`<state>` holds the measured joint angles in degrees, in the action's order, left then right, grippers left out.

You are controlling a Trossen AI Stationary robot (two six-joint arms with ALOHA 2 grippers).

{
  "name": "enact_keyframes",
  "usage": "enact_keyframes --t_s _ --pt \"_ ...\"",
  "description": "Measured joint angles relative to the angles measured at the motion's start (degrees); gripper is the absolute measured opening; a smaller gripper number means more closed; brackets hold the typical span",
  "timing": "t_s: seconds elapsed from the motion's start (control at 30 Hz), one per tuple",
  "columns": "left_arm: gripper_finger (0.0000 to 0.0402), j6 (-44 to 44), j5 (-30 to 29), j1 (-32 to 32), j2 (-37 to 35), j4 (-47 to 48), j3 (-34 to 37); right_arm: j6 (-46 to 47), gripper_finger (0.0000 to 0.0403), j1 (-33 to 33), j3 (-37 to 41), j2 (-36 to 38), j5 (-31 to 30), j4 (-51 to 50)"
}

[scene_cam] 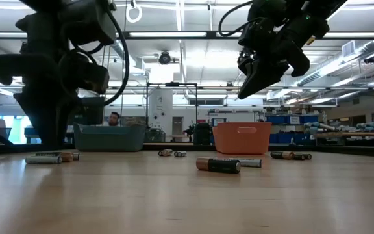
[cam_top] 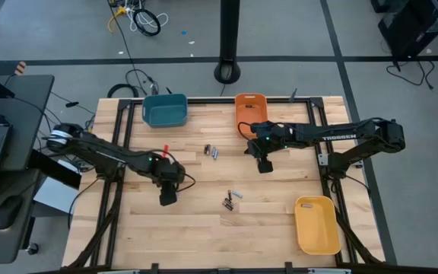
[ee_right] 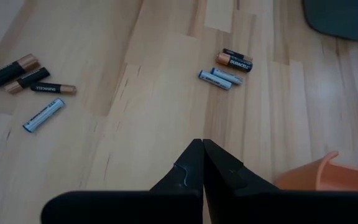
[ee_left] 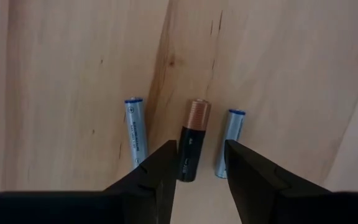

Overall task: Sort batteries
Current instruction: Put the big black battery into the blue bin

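Three batteries lie side by side on the wooden table under my left gripper (ee_left: 200, 147): a black-and-copper battery (ee_left: 192, 144) between two silver-blue batteries (ee_left: 135, 129) (ee_left: 230, 140). My left gripper is open and points down, one finger on either side of the black battery's near end, touching nothing. My right gripper (cam_top: 265, 164) hangs shut and empty above the table, near the orange bin (cam_top: 251, 113). More batteries lie on their sides at the table's middle (cam_top: 211, 151) and nearer the front (cam_top: 231, 199).
A teal bin (cam_top: 164, 110) stands at the far edge left of the orange one, and a yellow bin (cam_top: 316, 224) at the near right. Bare wood lies between the battery groups. A person shows in the room beyond the table (scene_cam: 113, 119).
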<state>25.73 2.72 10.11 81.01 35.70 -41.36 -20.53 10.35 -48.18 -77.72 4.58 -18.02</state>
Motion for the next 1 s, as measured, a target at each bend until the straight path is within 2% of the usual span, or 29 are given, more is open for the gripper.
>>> enact_keyframes --t_s 0.27,0.73,0.87,1.0 --pt "0.0143 -0.54 -0.16 -0.02 0.33 -1.04 0.0 -0.07 0.001 0.0 0.0 0.0 0.0 0.46" --pt "0.0142 -3.01 -0.37 -0.02 5.77 -2.64 -0.26 -0.13 0.001 0.0 -0.02 -0.01 0.02 0.44" --pt "0.0126 -3.1 -0.84 -0.02 5.82 -2.62 -0.24 -0.15 0.001 0.0 -0.02 0.0 0.02 0.56" --pt "0.0089 -4.24 -1.25 -0.09 5.84 -2.6 -0.15 -0.17 0.001 0.0 -0.02 0.0 0.02 0.86"
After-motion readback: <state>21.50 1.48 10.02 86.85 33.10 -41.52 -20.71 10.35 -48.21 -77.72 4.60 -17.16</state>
